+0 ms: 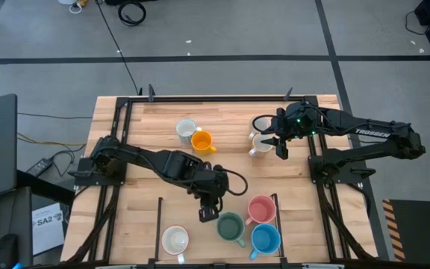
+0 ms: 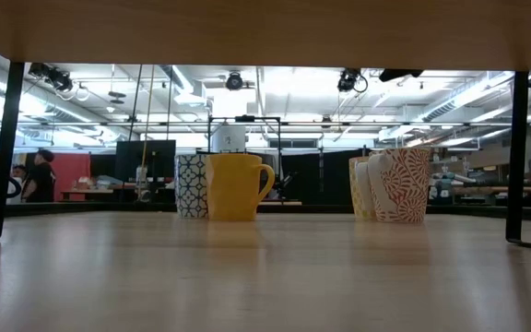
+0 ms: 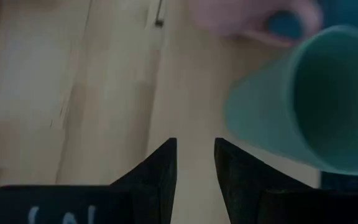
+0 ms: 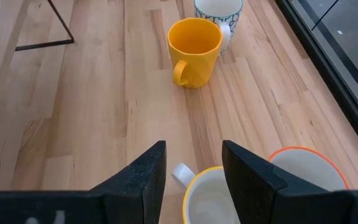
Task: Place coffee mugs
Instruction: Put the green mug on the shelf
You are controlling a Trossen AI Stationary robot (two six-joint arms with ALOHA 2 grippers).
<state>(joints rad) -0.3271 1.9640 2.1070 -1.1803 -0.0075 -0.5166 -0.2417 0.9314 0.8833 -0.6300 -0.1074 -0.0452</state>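
Note:
Near the table's front edge stand a dark green mug [image 1: 231,226], a pink mug [image 1: 260,208], a blue mug [image 1: 266,239] and a white mug [image 1: 175,240]. My left gripper [image 1: 208,213] hovers just left of the green mug [image 3: 309,106], open by a narrow gap [image 3: 195,152], with nothing between its fingers. Farther back stand a patterned white mug [image 1: 187,129] and an orange mug [image 1: 201,140]. My right gripper [image 4: 193,163] is open over the handle [image 4: 180,173] of a cream, yellow-rimmed mug [image 1: 260,145], which has an orange-rimmed mug [image 4: 303,171] beside it.
The orange mug [image 4: 194,46] and the patterned white mug [image 4: 219,9] stand ahead of my right gripper, with bare wood between. In the low view these mugs [image 2: 236,186] and the right pair [image 2: 402,184] stand upright. A black metal frame [image 1: 125,112] runs along the table's edges.

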